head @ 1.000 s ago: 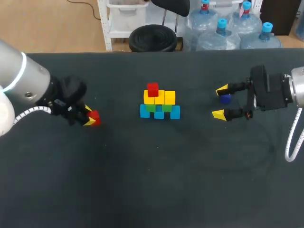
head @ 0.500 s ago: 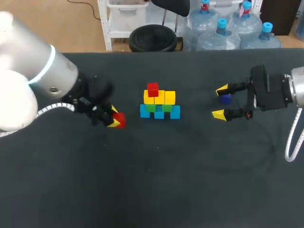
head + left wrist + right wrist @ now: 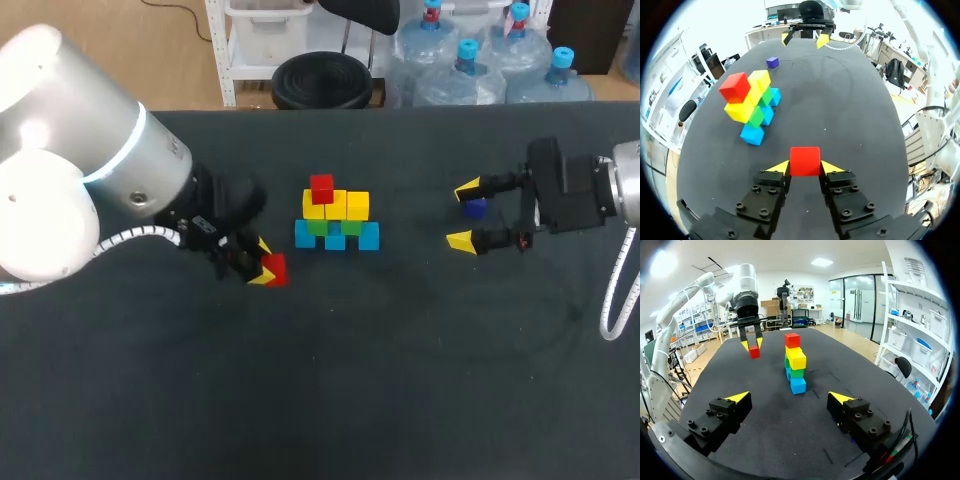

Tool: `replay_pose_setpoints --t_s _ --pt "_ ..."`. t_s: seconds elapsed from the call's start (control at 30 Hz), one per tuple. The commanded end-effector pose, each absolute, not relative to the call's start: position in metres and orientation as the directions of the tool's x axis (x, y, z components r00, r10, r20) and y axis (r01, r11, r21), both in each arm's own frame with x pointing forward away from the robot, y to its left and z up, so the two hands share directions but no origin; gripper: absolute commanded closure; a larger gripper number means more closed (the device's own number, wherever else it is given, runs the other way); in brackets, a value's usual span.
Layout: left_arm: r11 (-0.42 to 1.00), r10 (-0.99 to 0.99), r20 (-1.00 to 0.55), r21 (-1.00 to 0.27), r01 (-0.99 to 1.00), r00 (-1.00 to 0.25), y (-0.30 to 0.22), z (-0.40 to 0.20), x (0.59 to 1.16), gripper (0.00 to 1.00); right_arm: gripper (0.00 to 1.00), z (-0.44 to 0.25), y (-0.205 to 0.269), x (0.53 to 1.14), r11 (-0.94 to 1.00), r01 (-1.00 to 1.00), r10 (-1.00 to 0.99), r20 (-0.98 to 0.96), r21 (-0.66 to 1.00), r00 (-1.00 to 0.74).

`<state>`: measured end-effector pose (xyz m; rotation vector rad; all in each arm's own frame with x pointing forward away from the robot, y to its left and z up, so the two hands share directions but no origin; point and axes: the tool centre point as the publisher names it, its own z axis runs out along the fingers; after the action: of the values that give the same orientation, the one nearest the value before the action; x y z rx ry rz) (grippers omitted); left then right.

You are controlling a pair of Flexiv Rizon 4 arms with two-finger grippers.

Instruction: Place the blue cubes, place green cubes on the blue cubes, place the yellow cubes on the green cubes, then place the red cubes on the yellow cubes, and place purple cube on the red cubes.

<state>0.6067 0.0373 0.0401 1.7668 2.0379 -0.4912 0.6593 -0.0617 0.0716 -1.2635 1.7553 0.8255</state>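
Red cube (image 3: 276, 268) is clamped in the left gripper (image 3: 268, 273), a yellow tip on each side. In the head view that gripper sits over the dark table (image 3: 330, 380), with the stack (image 3: 337, 220) near it, toward the right gripper's side, not touching. Stack, bottom up: 3 blue cubes, 2 green, a yellow row, 1 red on top at the end nearest the left arm. Right gripper (image 3: 466, 215) is well apart from the stack on the other side, fingers spread wide, nothing grasped. Purple cube (image 3: 475, 208) lies on the table just beside 1 of its tips.

Left wrist view: left gripper (image 3: 805, 169) has both fingertips pressed on the red cube (image 3: 805, 160) between them. Stack (image 3: 754, 102) is ahead of it and off to 1 side, seen end-on, apart from the held cube. Purple cube (image 3: 772, 62) is further ahead, past the stack, alone on the table. Right gripper (image 3: 804, 39) is at the far end, tips apart, near the purple cube but clear of it.

Right wrist view: right gripper (image 3: 789, 398) is spread, nothing between its fingers. Stack (image 3: 794, 362) is straight ahead, near. Left gripper (image 3: 754, 344) hangs beyond it, off to 1 side, pointing down with the red cube (image 3: 754, 352) pinched at its tips.
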Motion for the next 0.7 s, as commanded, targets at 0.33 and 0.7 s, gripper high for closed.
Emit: replay_pose_setpoints --t_s 0.33,0.7 --pt "0.104 0.844 -0.53 0.015 0.994 -0.081 -0.001 0.043 0.588 1.0 0.0 0.071 -0.061 0.66 0.287 -0.957 -0.431 -0.885 0.051 -0.176" --pt "0.048 0.852 -0.522 0.005 0.999 -0.038 -0.029 0.036 0.59 1.0 0.0 0.071 -0.061 0.66 0.287 -0.957 -0.431 -0.885 0.051 -0.176"
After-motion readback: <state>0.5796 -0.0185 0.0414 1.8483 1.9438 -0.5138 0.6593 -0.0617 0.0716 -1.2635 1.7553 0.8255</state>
